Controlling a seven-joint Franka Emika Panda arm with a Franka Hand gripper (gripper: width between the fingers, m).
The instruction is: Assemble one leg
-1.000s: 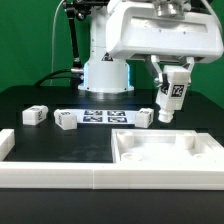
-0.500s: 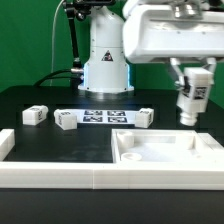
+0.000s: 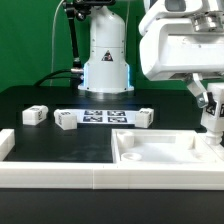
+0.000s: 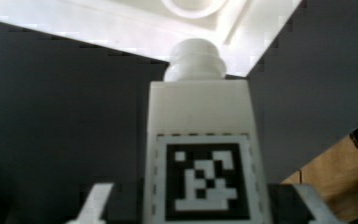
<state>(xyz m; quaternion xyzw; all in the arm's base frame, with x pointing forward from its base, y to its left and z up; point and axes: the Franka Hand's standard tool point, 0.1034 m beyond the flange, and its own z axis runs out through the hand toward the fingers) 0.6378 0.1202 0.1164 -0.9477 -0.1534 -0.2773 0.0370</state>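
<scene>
While the gripper [image 3: 208, 100] is pinching the leg [image 3: 212, 122] and holding it clear of the counter [image 3: 55, 100], we judge the pick-up finished and the fitting not yet done. In the wrist view the leg [image 4: 199, 130] stands lengthwise in the grip. Its black-and-white tag faces the camera, and its rounded peg points away from the gripper toward the panel [image 4: 265, 25].

That large white recessed panel [image 3: 165, 150] lies just off to one side of the gripper, so the carry looks nearly over. We think what remains is to line the peg up with its socket, lower it and seat it.

1 loose post [image 3: 145, 117] lies on the counter nearest the gripper, off toward the exterior view's left. The marker board [image 3: 105, 116] is just beyond it, and a 2nd post [image 3: 66, 121] and a 3rd post [image 3: 33, 115] lie well apart from the gripper on that same side. All 3 appear untouched.

Much is hard to read. The exterior view cuts the gripper and leg at its edge, so we cannot tell whether the leg's lower end touches the panel. In the wrist view a round recess [image 4: 202, 8] shows beyond the peg, but the frame crops it, and we cannot say whether the peg is centred on it. The gripper's own contact faces are barely visible there.
</scene>
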